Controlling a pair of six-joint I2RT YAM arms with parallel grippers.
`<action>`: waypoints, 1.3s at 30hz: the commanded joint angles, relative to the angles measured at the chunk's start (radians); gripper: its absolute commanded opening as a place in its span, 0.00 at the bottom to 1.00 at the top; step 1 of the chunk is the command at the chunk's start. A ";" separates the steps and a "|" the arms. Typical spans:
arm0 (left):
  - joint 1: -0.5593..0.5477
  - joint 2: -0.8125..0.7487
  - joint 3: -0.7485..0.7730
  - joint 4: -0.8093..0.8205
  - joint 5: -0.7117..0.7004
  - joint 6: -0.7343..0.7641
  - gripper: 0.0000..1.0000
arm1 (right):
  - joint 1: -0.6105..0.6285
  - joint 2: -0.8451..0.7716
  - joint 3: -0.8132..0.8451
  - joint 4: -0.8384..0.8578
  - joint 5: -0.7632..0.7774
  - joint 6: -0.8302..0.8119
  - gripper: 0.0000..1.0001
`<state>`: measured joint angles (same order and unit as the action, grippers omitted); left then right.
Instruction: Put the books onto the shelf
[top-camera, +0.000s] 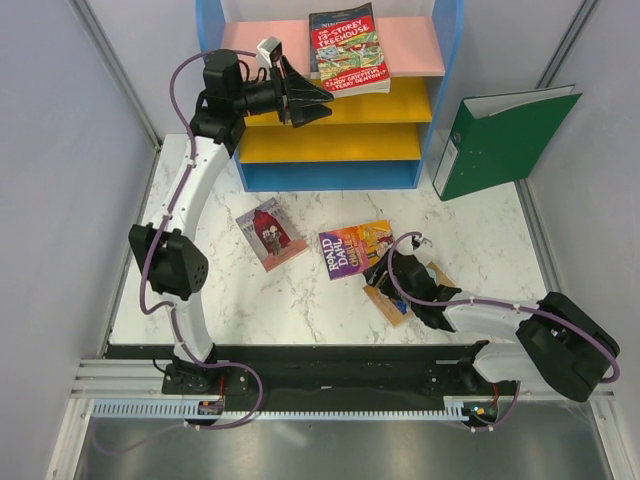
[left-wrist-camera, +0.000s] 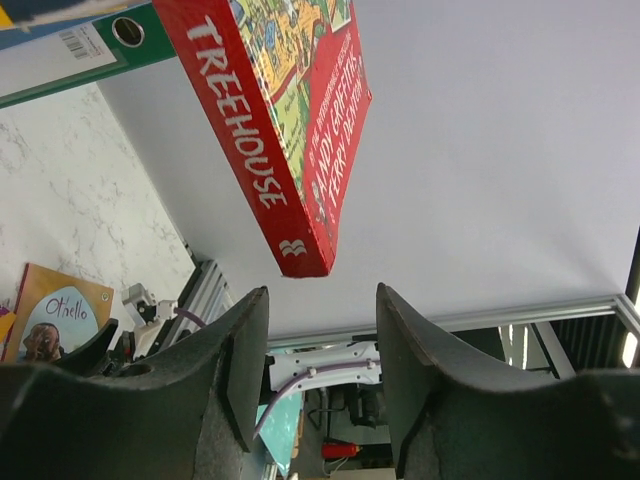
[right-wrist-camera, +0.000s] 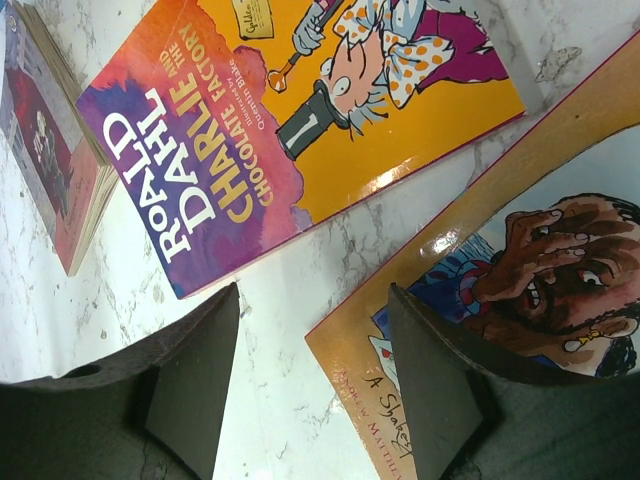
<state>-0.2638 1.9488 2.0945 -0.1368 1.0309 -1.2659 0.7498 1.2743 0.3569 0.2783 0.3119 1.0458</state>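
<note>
Books are split between shelf and table. At the left, my left jaws hang released in front of the shelf, level with its pink top board, gaping with nothing between them. Just to their right, the red-green Treehouse book lies flat on that pink board, its near edge jutting a little past the front. From my left wrist I see its red spine ahead of the jaws, apart from both of them.

Down on the marble table three more lie face up. A small maroon-grey book is leftmost and the purple-and-orange Roald Dahl book is near it. The orange Othello book is just beside that, with a strip of marble between them. My right jaws hover low over the Othello book's edge, spread wide and grasping nothing, one side above bare marble and the other above the cover. Whether they touch it I cannot tell.

Farthest right, a green ring binder stands just beside the shelf's right end.
</note>
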 joint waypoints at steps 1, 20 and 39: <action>-0.002 -0.073 -0.051 0.049 0.020 0.066 0.51 | 0.002 0.013 0.027 0.001 -0.011 -0.013 0.68; -0.035 -0.060 -0.064 0.052 -0.084 0.106 0.09 | 0.002 0.023 0.034 -0.001 -0.016 -0.015 0.68; -0.034 0.007 0.033 0.020 -0.169 0.100 0.08 | 0.002 0.023 0.039 -0.005 -0.019 -0.021 0.69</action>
<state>-0.2989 1.9388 2.0766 -0.1295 0.8955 -1.2011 0.7498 1.2881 0.3676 0.2779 0.3069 1.0393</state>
